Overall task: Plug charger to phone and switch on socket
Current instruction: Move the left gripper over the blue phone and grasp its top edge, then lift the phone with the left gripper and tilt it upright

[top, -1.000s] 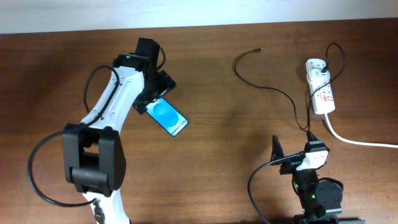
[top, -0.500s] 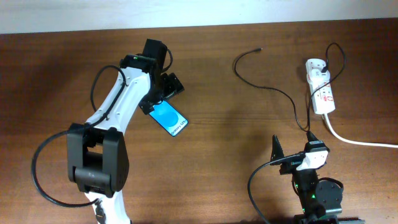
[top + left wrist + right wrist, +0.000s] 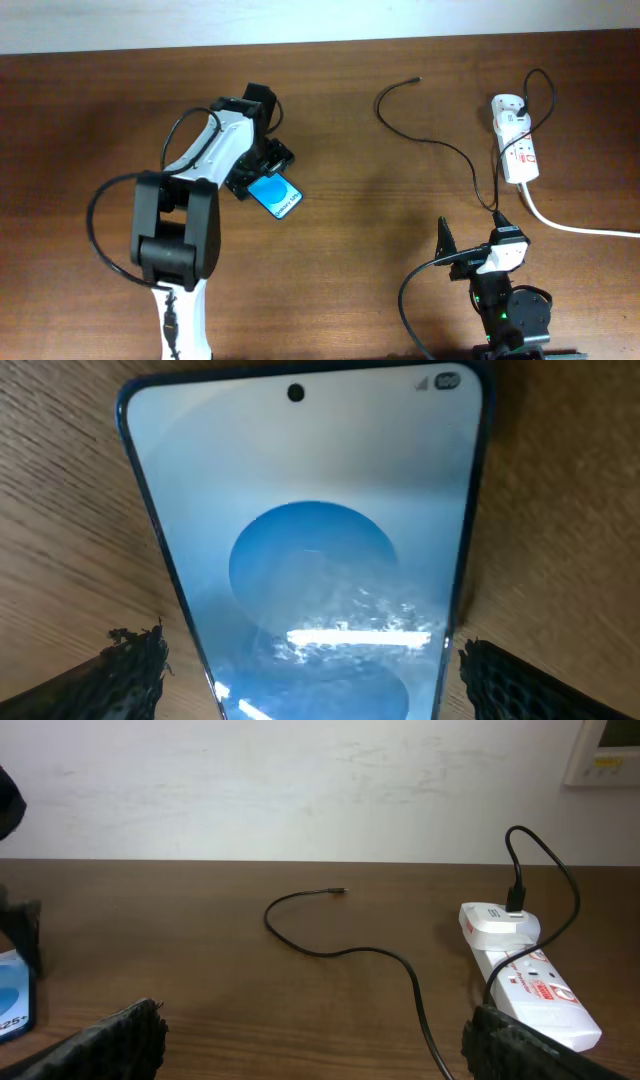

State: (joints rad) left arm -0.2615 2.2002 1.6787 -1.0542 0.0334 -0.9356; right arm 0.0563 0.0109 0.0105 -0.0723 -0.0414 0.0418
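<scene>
Firstly, phone [image 3: 276,194]: lies flat, screen up and lit blue, on the bench [image 3: 350,260], left of middle and nearer the far edge than the near one. Judged light, rigid, slick-glassed and breakable. Best taken across its long edges, never on the screen. The short end opposite the front camera takes the plug.

Left gripper [image 3: 320,682]: poised over the phone, jaws apart, one beside each long edge. A sliver of bench shows at the left jaw, so nothing is clamped.

Charger [image 3: 440,146]: thin black cable trailing from the adapter [image 3: 506,106] by the far right corner. It curls leftward to a plug tip [image 3: 417,79] close to the far edge, right of middle. Judged very light and limp, so it will flop and drag. Hold it just behind the tip, likely its stiffest part.

Socket [image 3: 518,150]: white strip near the far right corner, with a thick cord [image 3: 570,225] running off the right edge. Judged rigid, though it may slide when pressed.

Right gripper [image 3: 318,1048]: at the near edge, right of middle. Wide open and empty, well apart from the plug tip.
</scene>
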